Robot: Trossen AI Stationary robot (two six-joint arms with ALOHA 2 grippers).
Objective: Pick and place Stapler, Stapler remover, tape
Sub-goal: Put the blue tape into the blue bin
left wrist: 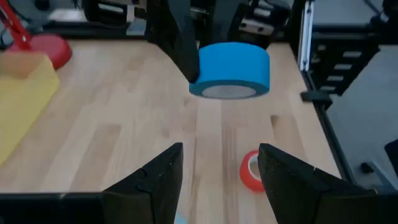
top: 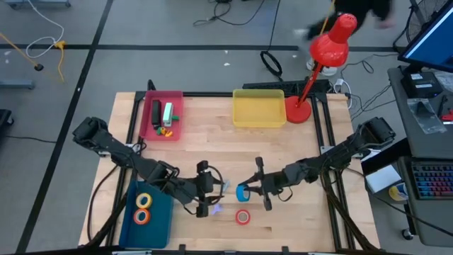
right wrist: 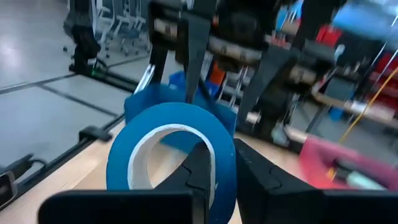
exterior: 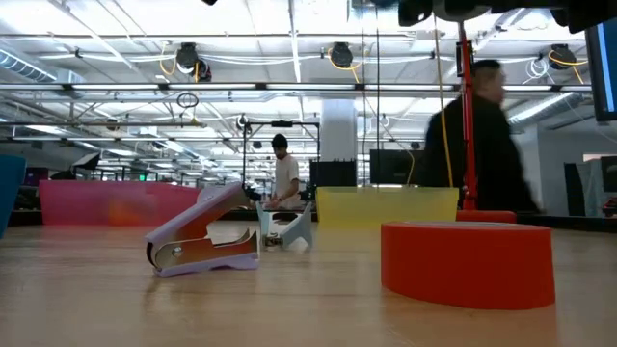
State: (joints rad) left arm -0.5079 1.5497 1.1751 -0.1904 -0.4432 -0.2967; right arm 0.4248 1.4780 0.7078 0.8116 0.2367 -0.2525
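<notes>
Blue tape (top: 243, 192), a light stiff ring with a white core, hangs low-centre in the high view, lifted off the tabletop (top: 297, 152), its wall pinched by the shut right hand (top: 249, 190). Gripping through the rim this way suits it, though the smooth face could likely slip. Opposite, the left hand (top: 211, 193) waits half open and empty, with the red tape (top: 243, 217) lying below.
</notes>
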